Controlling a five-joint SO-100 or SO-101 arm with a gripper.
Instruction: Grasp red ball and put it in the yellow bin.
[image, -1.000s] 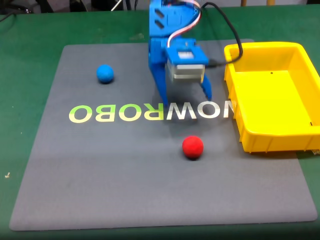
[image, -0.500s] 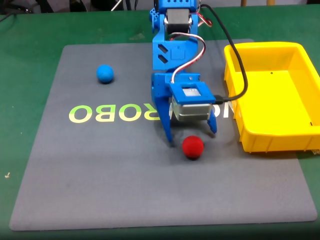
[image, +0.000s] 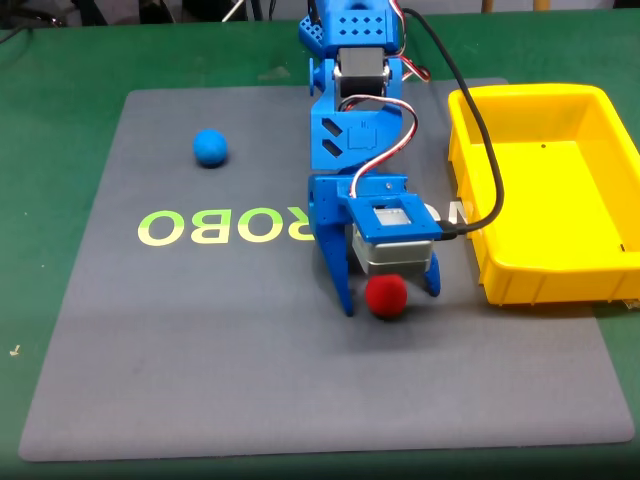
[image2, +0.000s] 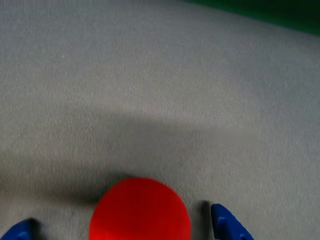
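The red ball (image: 386, 296) rests on the grey mat, between the two blue fingers of my gripper (image: 390, 298), which is open and straddles it from behind. In the wrist view the red ball (image2: 139, 211) sits at the bottom edge, with my gripper (image2: 127, 230) spread around it and a blue fingertip (image2: 227, 225) on its right, another at the bottom left corner. The jaws stand apart from the ball. The yellow bin (image: 487, 262) lies to the right of the ball in the fixed view, empty inside.
A small blue ball (image: 210, 148) lies at the mat's far left. The grey mat (image: 200, 350) carries pale lettering across its middle and sits on a green table (image: 40, 200). A black cable (image: 480, 160) runs from the arm past the bin's left wall.
The arm has stretched forward and down over the mat. The open gripper has come from behind the lettering to straddle the red ball, which has not moved.
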